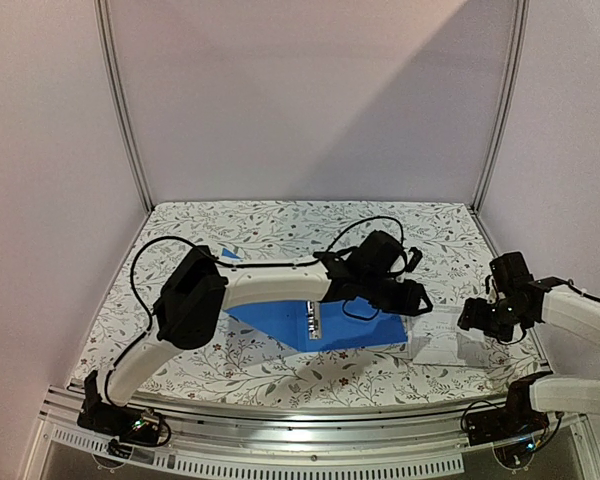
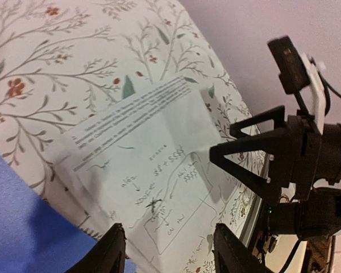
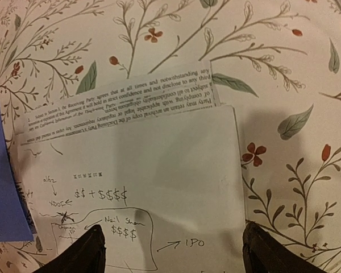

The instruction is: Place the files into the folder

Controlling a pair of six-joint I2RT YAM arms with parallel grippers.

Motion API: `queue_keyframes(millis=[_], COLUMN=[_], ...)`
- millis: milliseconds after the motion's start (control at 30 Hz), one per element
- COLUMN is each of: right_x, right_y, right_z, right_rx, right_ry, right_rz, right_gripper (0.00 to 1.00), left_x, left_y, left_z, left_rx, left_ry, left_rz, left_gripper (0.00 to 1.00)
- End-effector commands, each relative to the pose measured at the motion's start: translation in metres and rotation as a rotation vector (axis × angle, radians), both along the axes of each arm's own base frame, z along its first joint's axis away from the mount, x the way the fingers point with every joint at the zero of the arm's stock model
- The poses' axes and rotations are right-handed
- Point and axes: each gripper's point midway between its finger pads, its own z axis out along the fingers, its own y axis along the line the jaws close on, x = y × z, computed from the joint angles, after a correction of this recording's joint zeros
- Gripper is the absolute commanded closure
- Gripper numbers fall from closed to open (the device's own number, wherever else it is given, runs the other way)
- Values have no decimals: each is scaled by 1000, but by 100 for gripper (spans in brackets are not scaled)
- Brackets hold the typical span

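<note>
The files [image 1: 442,345] are white sheets with printed text and a hand-drawn diagram, lying flat on the table just right of the folder. They also show in the left wrist view [image 2: 142,165] and the right wrist view [image 3: 153,170]. The folder [image 1: 280,322] is a blue binder lying open, its metal ring clip [image 1: 313,318] showing. Its edge shows in the left wrist view [image 2: 17,227] and its corner in the right wrist view [image 3: 3,193]. My left gripper [image 1: 416,298] [image 2: 169,250] is open above the sheets' left part. My right gripper [image 1: 477,318] [image 3: 176,253] is open above their right part and also shows in the left wrist view [image 2: 247,151].
A floral tablecloth [image 1: 280,225] covers the table. Walls and metal posts [image 1: 125,110] close the back and sides. A metal rail [image 1: 310,420] runs along the near edge. The left arm [image 1: 270,288] reaches across the folder.
</note>
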Motion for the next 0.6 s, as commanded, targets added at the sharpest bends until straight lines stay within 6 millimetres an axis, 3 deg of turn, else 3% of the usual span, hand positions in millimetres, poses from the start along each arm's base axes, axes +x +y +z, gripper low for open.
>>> queue_keyframes(millis=[0, 400, 567], right_x=[-10, -9, -4], right_y=[7, 13, 0], right_z=[-17, -22, -13], right_rx=[94, 132, 61], right_ry=[51, 53, 19], right_rz=[-10, -2, -32], right_gripper=[18, 19, 18], left_x=[27, 24, 20], left_y=[18, 3, -7], left_z=[-14, -36, -44], left_rx=[6, -29, -29], left_ry=[197, 266, 279], left_rz=[120, 100, 86], left_gripper=[47, 48, 49])
